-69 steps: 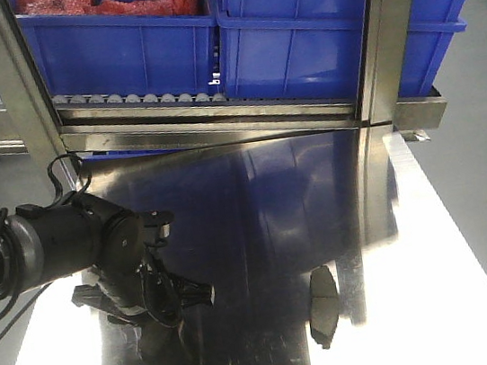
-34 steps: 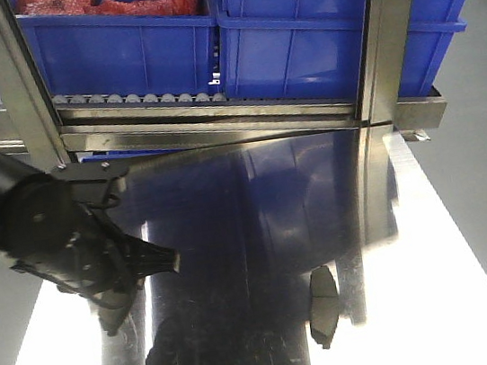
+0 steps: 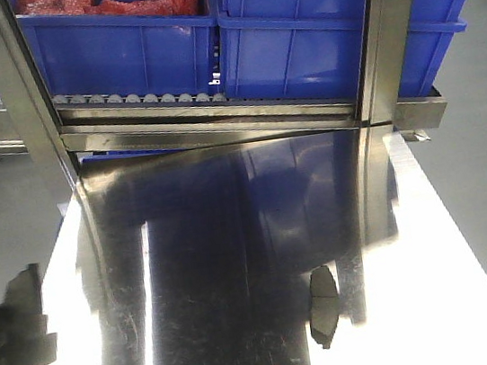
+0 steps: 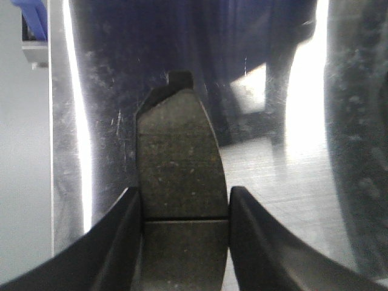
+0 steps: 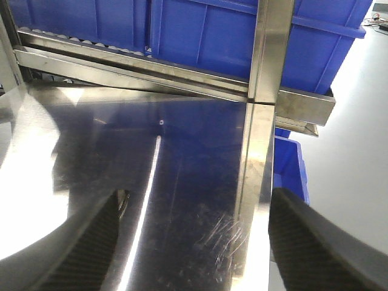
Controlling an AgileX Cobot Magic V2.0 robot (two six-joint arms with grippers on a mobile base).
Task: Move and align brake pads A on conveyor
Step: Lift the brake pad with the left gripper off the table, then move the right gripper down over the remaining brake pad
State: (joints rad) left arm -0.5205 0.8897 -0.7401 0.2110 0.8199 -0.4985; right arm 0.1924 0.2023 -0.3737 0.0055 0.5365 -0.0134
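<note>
In the left wrist view my left gripper is shut on a brake pad A. Its black fingers press both long sides of the pad near its thin groove. The pad is dark grey and curved, with a notched backing tab at its far end, and hangs over the shiny steel tabletop. A second brake pad A lies on the tabletop at the front right in the front view. My right gripper is open and empty above the steel top. Only my left gripper shows in the front view. The conveyor is out of view.
Blue bins sit on a steel roller rack behind the table, with upright posts at both sides. The table's right edge borders grey floor. A dark grainy band fills the left wrist view's right side; what it is I cannot tell.
My left arm has swung up and to the left, nearly out of the front view; only the dark, blurred gripper stays at the lower left. The pad on the table has not moved.
</note>
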